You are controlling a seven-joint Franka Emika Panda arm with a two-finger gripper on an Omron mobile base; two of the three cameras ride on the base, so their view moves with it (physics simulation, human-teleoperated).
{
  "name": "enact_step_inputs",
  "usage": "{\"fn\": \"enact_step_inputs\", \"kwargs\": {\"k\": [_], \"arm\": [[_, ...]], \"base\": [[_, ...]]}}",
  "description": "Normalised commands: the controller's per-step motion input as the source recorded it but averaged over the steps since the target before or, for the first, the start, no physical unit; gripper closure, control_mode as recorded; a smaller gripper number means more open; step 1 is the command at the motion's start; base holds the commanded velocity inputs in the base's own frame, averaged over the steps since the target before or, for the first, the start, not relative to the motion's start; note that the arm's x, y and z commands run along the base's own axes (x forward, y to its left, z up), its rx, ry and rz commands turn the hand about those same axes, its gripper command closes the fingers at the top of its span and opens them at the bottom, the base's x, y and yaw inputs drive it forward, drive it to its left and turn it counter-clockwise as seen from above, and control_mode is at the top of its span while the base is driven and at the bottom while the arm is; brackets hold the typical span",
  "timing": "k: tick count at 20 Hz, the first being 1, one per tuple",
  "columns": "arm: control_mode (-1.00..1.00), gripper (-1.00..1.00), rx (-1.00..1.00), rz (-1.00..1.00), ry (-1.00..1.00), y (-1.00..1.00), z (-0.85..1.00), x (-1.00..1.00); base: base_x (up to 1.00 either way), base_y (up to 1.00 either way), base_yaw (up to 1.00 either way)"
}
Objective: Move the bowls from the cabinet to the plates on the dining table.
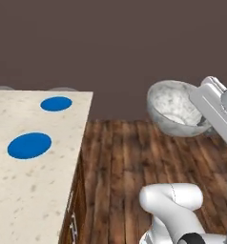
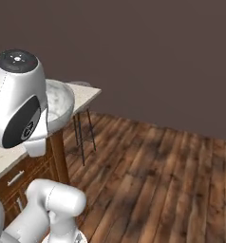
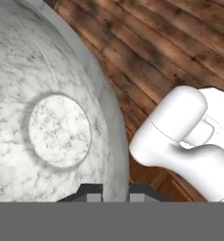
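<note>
The gripper [image 3: 115, 192] is pinching the rim of the marbled bowl [image 1: 175, 108], its two dark fingertips [image 3: 89, 192] closed tight on either side of the thin wall, one inside and one outside. In the hand view the bowl's pale flat bottom and grey-veined inside are facing the camera, with the wooden floor [image 3: 170, 52] lying beyond the rim.

From the left base view the bowl is hanging in the air, tilted so that its opening is turning toward the camera, held up above the floor and apart from the dining table [image 1: 34, 190], off the table's right edge. From the right base view the bowl [image 2: 58, 107] is sitting partly behind the arm's white wrist, in front of the table's far corner [image 2: 84, 95].

On the table, the nearer blue plate [image 1: 29, 145] is lying near the right edge, and the farther blue plate [image 1: 56, 103] is lying near the far right corner. Both are bare. Behind everything a plain dark wall [image 1: 110, 43] is standing.
</note>
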Motion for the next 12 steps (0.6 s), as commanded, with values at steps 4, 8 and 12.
{"fn": "enact_step_inputs", "kwargs": {"k": [4, 8, 12], "arm": [[1.00, 1.00, 0.00, 0.00, 0.00, 0.00, 0.00, 0.00], [1.00, 1.00, 0.00, 0.00, 0.00, 0.00, 0.00, 0.00], [1.00, 1.00, 0.00, 0.00, 0.00, 0.00, 0.00, 0.00]], "base": [[0.08, -0.10, 0.74], [-0.10, -0.02, 0.88], [0.02, -0.24, 0.85]]}}
